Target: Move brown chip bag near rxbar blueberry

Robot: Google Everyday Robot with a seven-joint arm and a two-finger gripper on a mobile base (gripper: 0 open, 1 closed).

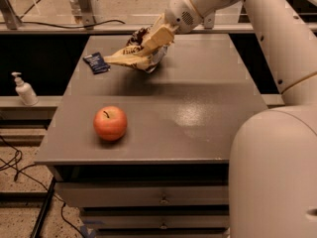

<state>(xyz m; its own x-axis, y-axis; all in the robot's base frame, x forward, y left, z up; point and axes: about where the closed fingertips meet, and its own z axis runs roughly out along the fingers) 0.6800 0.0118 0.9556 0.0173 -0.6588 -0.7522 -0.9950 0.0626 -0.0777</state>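
The brown chip bag (132, 53), dark brown on top and tan-cream below, hangs tilted in the air above the back of the grey table (198, 108). My gripper (154, 39) is shut on the bag's upper right part and holds it up. The rxbar blueberry (96, 63), a small flat navy wrapper, lies on the table's back left corner, just left of the bag's lower tip. The bag's shadow falls on the table under it.
A red-orange apple (110, 123) sits at the table's front left. A white pump bottle (24, 90) stands on a ledge left of the table. My arm (257, 38) reaches in from the right. Drawers are below the tabletop.
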